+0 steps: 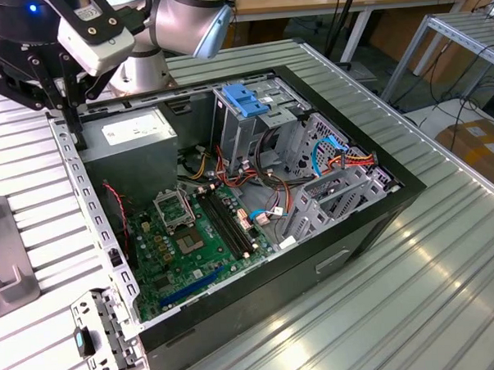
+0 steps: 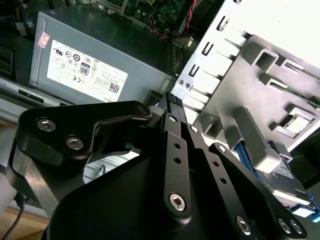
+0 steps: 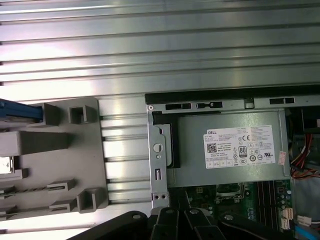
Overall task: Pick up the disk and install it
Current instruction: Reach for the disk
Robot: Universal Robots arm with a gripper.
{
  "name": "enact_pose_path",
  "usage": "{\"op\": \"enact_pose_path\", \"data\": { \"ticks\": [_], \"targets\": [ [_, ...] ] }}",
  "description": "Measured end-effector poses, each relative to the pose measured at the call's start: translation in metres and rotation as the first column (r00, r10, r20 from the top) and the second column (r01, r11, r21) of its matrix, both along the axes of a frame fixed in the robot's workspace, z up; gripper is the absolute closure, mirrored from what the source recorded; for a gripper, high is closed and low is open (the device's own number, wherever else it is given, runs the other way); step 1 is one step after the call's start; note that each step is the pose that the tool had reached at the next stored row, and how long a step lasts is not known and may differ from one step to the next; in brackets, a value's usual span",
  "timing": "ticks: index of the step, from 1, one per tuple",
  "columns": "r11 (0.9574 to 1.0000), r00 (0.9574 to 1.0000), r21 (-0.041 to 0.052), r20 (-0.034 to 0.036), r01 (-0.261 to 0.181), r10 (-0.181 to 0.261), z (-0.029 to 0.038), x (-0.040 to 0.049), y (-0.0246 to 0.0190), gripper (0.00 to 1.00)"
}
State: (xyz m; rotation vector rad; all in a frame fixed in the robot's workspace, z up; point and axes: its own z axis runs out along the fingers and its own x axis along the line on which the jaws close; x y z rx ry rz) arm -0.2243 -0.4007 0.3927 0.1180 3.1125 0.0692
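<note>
Currently the gripper (image 2: 170,98) is seen pressed together and empty, poised over the case wall (image 3: 157,150) beside the power supply (image 3: 232,145). The disk (image 2: 284,181) is parked in the grey holder (image 3: 55,165) just outside the case, presumably staged there for an open approach from above.

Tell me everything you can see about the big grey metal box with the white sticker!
The big grey metal box is rectangular, with dull sheet-metal sides and a white printed sticker on its upward face, plus a small pink sticker near an edge. It lies flat in a corner of the open black computer case, against its wall, beside the green circuit board.
</note>
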Motion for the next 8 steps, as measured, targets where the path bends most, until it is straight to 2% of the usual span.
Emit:
{"op": "enact_pose_path", "data": {
  "ticks": [8],
  "targets": [
    [1.0000,1.0000,0.0000,0.0000,0.000,0.000,0.0000,-0.0018,0.0000,0.90]
  ]
}}
